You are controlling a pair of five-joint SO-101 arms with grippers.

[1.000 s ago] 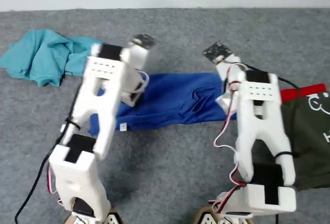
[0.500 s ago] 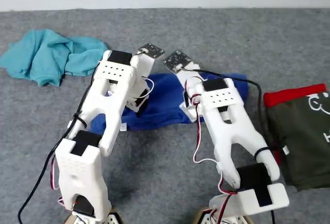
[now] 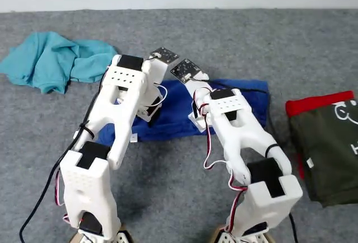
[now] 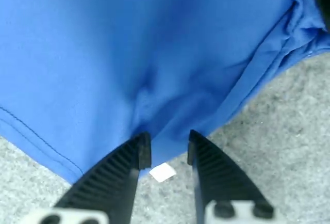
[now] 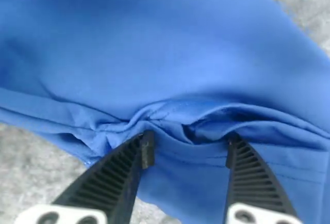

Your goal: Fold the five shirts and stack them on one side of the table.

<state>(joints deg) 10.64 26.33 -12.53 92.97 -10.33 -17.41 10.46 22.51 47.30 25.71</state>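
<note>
High view first: your soft, bright blue shirt (image 3: 176, 114) lies mid-table as a long folded band on the grey carpet-like table (image 3: 168, 198). Both white arms are bent down over it. The left arm (image 3: 112, 120) is toward the end nearer the crumpled teal shirt (image 3: 53, 61), which sits well apart at the far corner. The right arm (image 3: 240, 136) is close beside the left one, nearer the band's middle. A dark green shirt (image 3: 330, 153) with a red edge lies flat at the other side, apart from the blue one.

Left wrist view now: the left gripper (image 4: 167, 147) is down on the shirt's hem. Its jaws stand at a narrow gap, with a pucker of cloth running up from between them, and I read that as no pinch on the blue shirt. A small white label (image 4: 162, 172) pokes out just under the hem, on the table.

Right wrist view: the right gripper (image 5: 190, 150) stands roughly half open, tips pressed onto the layered edge. A bunched ridge of folds sits between them, not clamped yet by my reading.

Handling, as I judge it: this cloth is light, limp and smooth. It won't hold a shape and it will sag between your two holds. A thin pinch may catch the top layer only and peel the fold open. Take it at the folded edge, through every layer, with the grippers spread toward the band's ends, and carry it low.
</note>
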